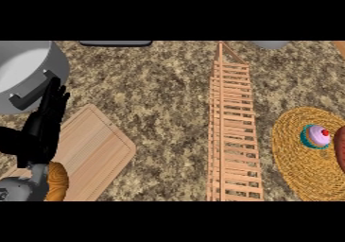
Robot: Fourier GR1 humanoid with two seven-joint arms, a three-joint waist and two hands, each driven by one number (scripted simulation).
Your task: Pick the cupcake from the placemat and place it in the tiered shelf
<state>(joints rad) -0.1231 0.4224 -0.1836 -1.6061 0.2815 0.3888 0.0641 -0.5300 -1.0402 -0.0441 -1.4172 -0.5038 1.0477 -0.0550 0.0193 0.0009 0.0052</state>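
1. Fingers (50, 101) of the left hand (41, 127) stand straight, holding nothing, at frame left.
2. Cupcake (315, 136) sits untouched on the placemat (300, 156), right edge.
3. Tiered shelf (234, 127), centre, awaits it; picking and placing both remain.

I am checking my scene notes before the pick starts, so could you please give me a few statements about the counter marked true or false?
1. The cupcake sits on the woven placemat. True.
2. The cupcake is already in the tiered shelf. False: the shelf's slats hold nothing visible, and the cupcake is to its right.
3. The left hand is open, fingers up, at the view's left edge. True.
4. The left hand holds the cupcake. False: it holds nothing and is across the counter from it.
5. A metal pot stands at the upper left, above the wooden cutting board. True.
6. The right hand is over the placemat. False: it is not in view.
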